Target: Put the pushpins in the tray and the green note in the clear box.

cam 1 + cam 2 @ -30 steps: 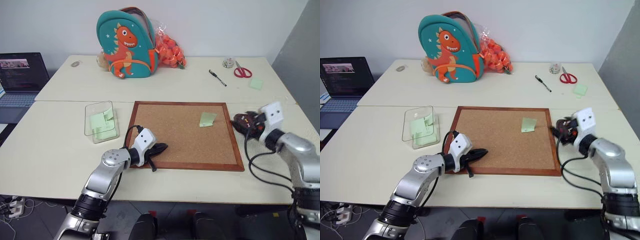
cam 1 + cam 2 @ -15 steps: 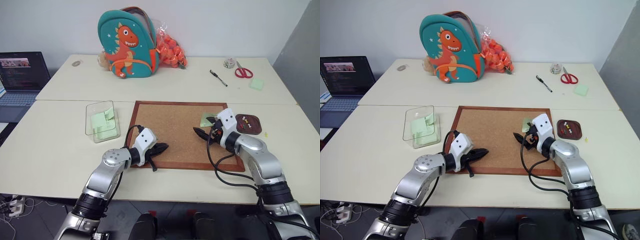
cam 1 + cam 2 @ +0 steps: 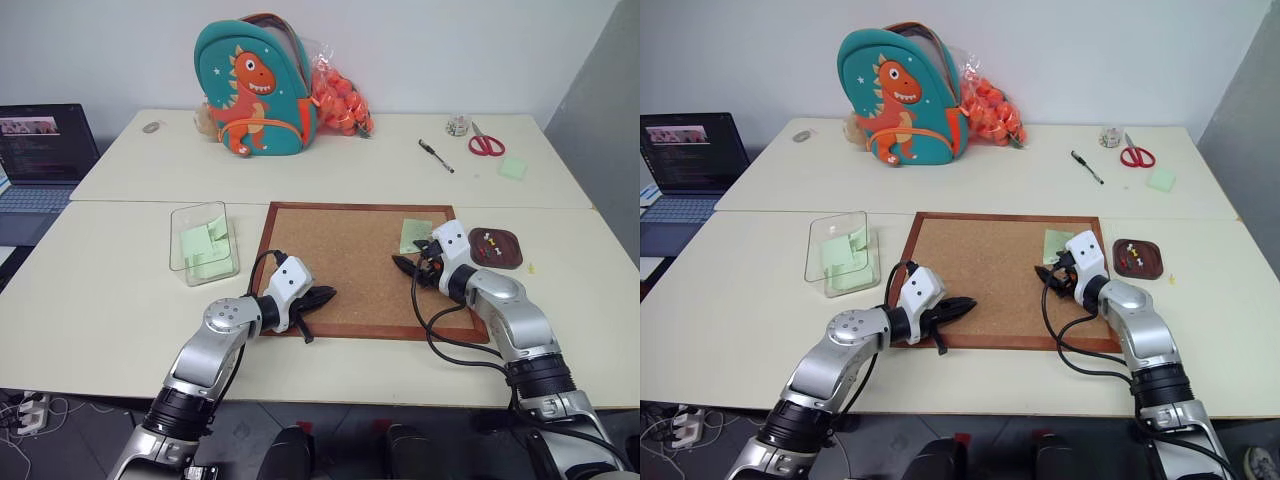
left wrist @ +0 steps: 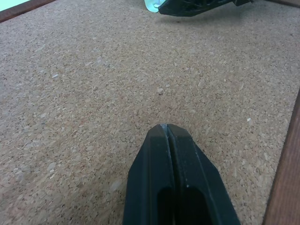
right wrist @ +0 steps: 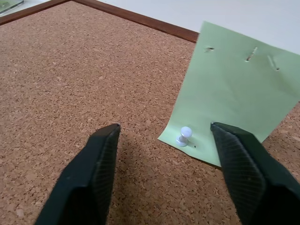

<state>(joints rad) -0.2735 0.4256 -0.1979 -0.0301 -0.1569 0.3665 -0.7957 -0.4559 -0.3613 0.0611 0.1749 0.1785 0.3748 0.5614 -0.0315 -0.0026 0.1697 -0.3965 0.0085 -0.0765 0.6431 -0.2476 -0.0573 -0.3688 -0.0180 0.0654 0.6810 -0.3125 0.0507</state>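
right gripper: its two black fingers are standing apart and gripping nothing, hovering low over the corkboard near its right edge.
what lies between the fingers: a single pushpin with a pale head is sticking up from the near corner of the green note, straight ahead of the gripper and nearer one finger than the other.
green note: it is rising off the corkboard, pinned at that corner, and stretching away from the gripper toward the board's far right corner; three small pin holes are showing along its far edge.
long axis: the pin's shaft is standing nearly upright off the board, so I judge the fingers are needing to close on it from the sides and then lift.
tray: the dark brown dish is sitting on the table just past the corkboard's right frame, with a few coloured pins already resting in it.
left gripper: its fingers are pressed together on nothing, resting at the corkboard's near left edge.
clear box: it is standing on the table just left of the corkboard, with green paper inside.
nearer arm: the right one, by far; the left is sitting well apart from the pin.
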